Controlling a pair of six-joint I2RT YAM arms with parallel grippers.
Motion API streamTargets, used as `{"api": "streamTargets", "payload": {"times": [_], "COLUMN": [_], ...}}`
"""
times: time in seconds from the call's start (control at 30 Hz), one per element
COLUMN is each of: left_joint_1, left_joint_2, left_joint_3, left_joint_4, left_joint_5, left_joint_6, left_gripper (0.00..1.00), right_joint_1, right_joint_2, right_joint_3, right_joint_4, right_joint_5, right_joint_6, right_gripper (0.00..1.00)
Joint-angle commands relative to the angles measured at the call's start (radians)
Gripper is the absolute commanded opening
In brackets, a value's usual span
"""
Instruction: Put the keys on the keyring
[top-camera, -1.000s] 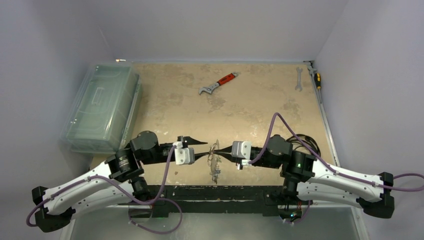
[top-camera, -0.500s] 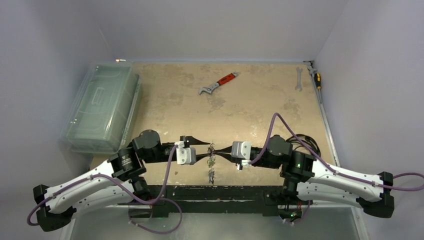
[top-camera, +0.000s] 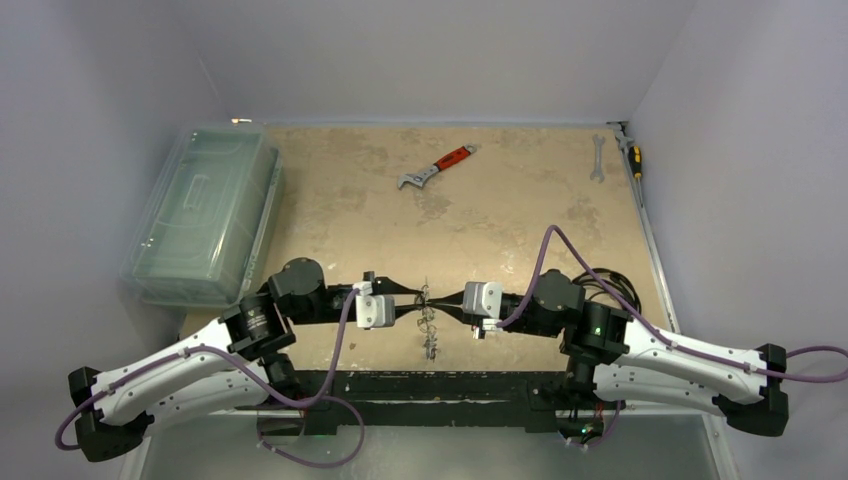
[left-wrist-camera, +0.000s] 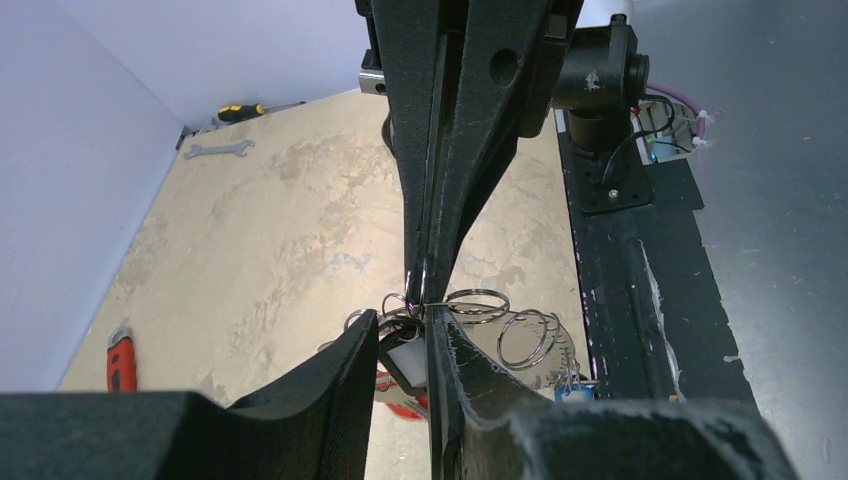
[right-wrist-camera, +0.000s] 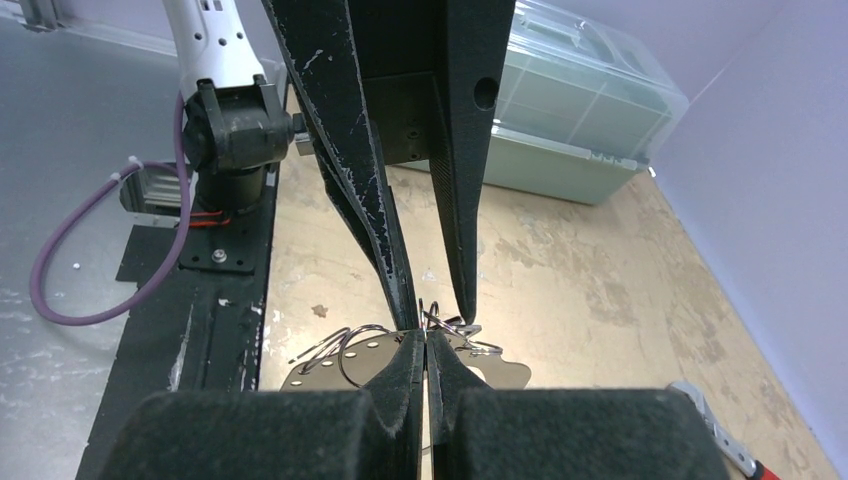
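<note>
Both grippers meet tip to tip over the table's near edge. My right gripper (top-camera: 441, 300) (right-wrist-camera: 427, 338) is shut on the keyring (top-camera: 426, 297) (left-wrist-camera: 425, 285), which shows edge-on as a thin silvery line between its pads. Under it hangs a bunch of wire rings (left-wrist-camera: 478, 305) and keys (top-camera: 430, 342) with a black-and-white tag (left-wrist-camera: 408, 362), a blue tag (left-wrist-camera: 570, 392) and a red one. A flat silvery piece with holes (right-wrist-camera: 365, 362) hangs there too. My left gripper (top-camera: 417, 300) (left-wrist-camera: 398, 325) stands narrowly open, its fingers on either side of the ring cluster.
A clear plastic lidded box (top-camera: 200, 215) stands at the left. A red-handled wrench (top-camera: 438, 166) lies at the back middle. A silver spanner (top-camera: 597, 158) and a screwdriver (top-camera: 630, 150) lie at the back right. A black strip (top-camera: 430, 385) runs along the near edge.
My left gripper has barely moved and its jaws have narrowed. The keyring has turned edge-on and the hanging keys have swung slightly.
</note>
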Motion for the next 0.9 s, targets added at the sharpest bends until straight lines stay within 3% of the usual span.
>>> {"api": "streamTargets", "payload": {"times": [0.0,0.23,0.47,0.7,0.87], "left_joint_1": [0.003,0.006,0.011,0.012,0.014], "left_joint_2": [0.012,0.013,-0.017,-0.022,-0.015], "left_joint_3": [0.007,-0.016,-0.067,-0.075,-0.063], "left_joint_4": [0.049,0.083,0.167,0.144,0.102], "left_joint_5": [0.039,0.074,0.116,0.102,0.041], "left_joint_6": [-0.02,-0.018,-0.01,0.027,0.045], "left_gripper": [0.22,0.17,0.0,0.0,0.0], "right_joint_1": [0.005,0.005,0.005,0.005,0.005], "right_joint_2": [-0.015,-0.012,0.0,0.012,0.02], "right_joint_3": [0.012,-0.001,-0.009,-0.008,0.003], "right_joint_4": [0.095,0.108,0.119,0.099,0.074], "right_joint_5": [-0.007,-0.052,-0.1,-0.113,-0.092], "right_joint_6": [-0.002,-0.005,-0.019,-0.03,-0.028], "right_gripper": [0.0,0.0,0.0,0.0,0.12]}}
